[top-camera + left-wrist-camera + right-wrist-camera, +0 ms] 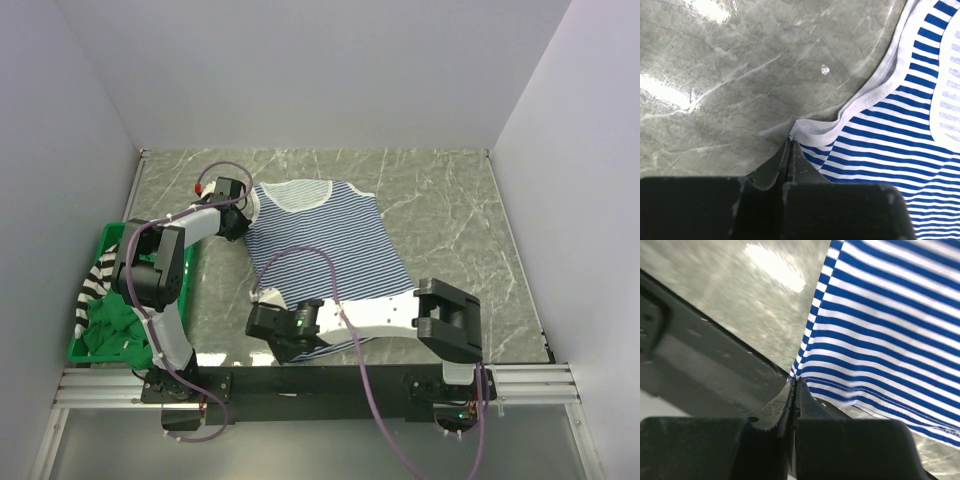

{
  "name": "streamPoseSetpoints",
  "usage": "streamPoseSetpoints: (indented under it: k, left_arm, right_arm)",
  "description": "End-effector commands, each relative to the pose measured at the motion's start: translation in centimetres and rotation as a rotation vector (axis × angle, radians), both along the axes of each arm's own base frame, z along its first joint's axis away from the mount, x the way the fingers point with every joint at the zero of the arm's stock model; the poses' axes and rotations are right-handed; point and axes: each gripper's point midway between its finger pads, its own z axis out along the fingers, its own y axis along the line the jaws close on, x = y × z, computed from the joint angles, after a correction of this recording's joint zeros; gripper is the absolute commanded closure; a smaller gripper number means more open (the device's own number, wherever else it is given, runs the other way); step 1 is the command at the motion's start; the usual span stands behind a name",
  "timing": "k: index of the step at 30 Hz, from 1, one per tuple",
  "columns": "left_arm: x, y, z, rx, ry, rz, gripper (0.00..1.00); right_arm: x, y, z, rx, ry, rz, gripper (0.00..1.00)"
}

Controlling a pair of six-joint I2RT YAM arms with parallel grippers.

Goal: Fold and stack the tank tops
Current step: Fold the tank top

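Marbled grey table with a green plastic bin
The bin sits at the near left edge; white walls enclose the table; a small white fleck lies on its surface.

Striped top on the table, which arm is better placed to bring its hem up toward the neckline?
Right. The right gripper is shut on the near hem corner of the striped top; the left gripper pinches the underarm edge toward the far end.

On the table — spread tank top at centre, neckline toward far edge. At near left corner, bin, heaped tank tops in it. At the top's far left corner, left gripper — at its near left corner, right gripper.
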Motion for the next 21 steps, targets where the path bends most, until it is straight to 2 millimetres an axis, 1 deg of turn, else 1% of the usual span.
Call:
streamPoseSetpoints:
  k: [1,3,5,10,15,18,21]
  left_arm:
    - [0.4,0.2,1.4,0.005,-0.028,-0.012,0.99]
    - [0.5,0.4,2.0,0.009,-0.041,-0.006,0.99]
    - [0.3,0.7,2.3,0.008,-0.043,0.011,0.99]
    - [0.0,1.1,4.2,-0.007,-0.088,0.034,0.99]
    - [-0.2,1.9,5.4,-0.004,-0.112,0.052,1.00]
    - [-0.4,2.6,5.2,0.000,-0.103,0.074,0.99]
    - [-0.4,2.5,4.7,-0.015,-0.096,0.060,0.99]
  right_arm:
    - [-0.1,1.8,3.0,0.141,0.018,0.021,1.00]
    - [-0.1,1.8,3.2,0.156,0.030,0.019,1.00]
    - [-0.2,2.0,3.9,0.178,0.036,0.022,1.00]
    - [0.2,1.8,4.9,0.187,0.023,0.006,1.00]
    - [0.3,1.8,5.2,0.199,0.025,0.000,1.00]
    - [0.2,2.6,6.0,0.221,0.031,0.012,1.00]
    - [0.4,3.0,6.0,0.216,0.029,0.010,1.00]
